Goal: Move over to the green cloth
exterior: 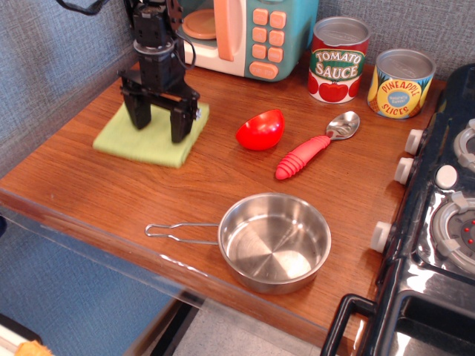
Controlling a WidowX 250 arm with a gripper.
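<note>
The green cloth (142, 146), a light yellow-green folded square, lies flat at the back left of the wooden counter (111, 193). My black gripper (157, 131) points straight down over the cloth's far half. It is open, with one finger (136, 115) on the left and the other on the right, and nothing between them. The fingertips are at the cloth's surface; I cannot tell whether they touch it. The gripper hides part of the cloth.
A toy microwave (245, 33) stands right behind the gripper. A red cup (261, 130) and a red-handled spoon (308, 152) lie to the right. A steel pot (274, 241) sits near the front edge. Two cans (338, 59) stand at the back, a stove (445, 208) at the right.
</note>
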